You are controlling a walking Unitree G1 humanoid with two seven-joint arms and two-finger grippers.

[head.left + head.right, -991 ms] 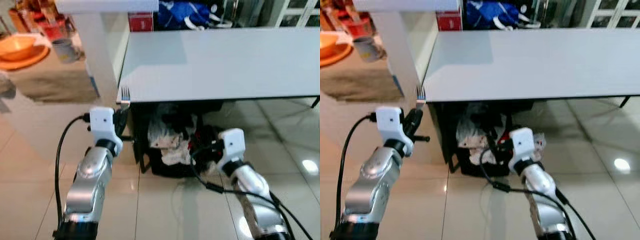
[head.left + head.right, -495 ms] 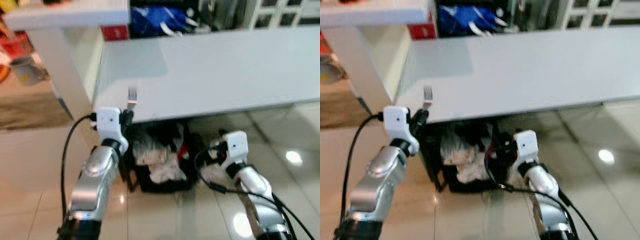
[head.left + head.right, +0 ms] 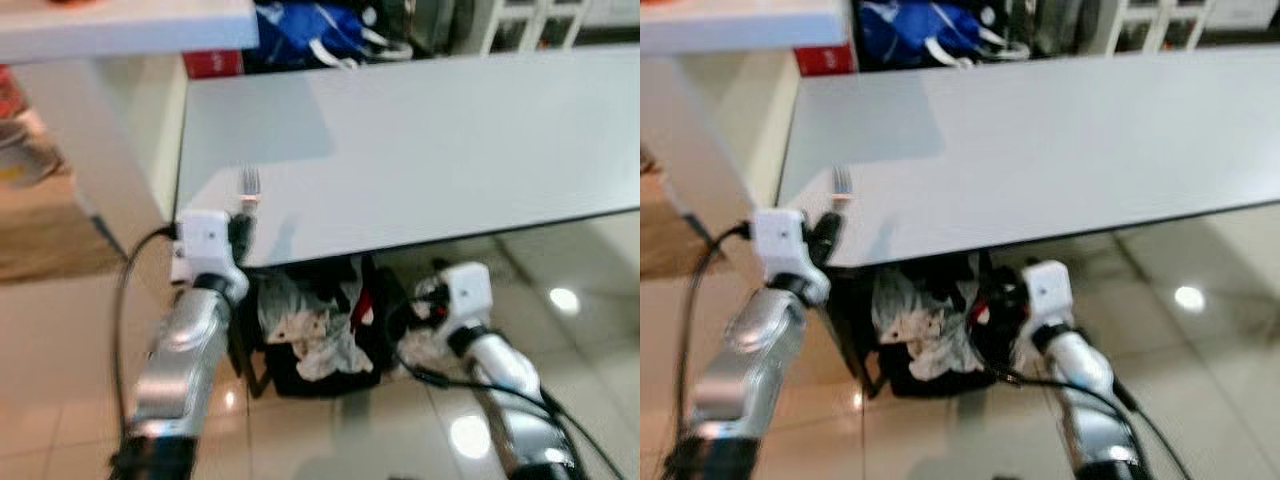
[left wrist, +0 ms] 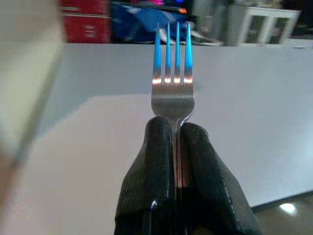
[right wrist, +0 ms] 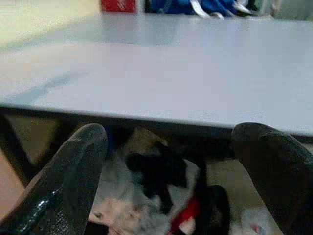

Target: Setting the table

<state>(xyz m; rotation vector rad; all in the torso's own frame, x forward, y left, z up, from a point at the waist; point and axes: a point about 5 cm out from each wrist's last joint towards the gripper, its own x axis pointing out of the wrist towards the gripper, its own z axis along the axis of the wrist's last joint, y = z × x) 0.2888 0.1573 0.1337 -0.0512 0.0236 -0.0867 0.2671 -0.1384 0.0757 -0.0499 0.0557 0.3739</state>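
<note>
The fork (image 4: pixel 172 95) is polished metal, its 4 tines and neck mirroring blue and red from the room. The left gripper (image 4: pixel 177 132) clamps it between black fingers (image 4: pixel 151 166) of finely textured, slightly shiny rubber or plastic. The table (image 3: pixel 420 150) has a smooth, matt pale grey top with a soft sheen near its right edge. Under its near edge lie crumpled cloths (image 3: pixel 310 330). The floor (image 3: pixel 560 300) is glossy tile mirroring lamps. Both arms are brushed silver metal with white plastic wrists; the right gripper (image 5: pixel 181 171) has the same black fingers.
</note>
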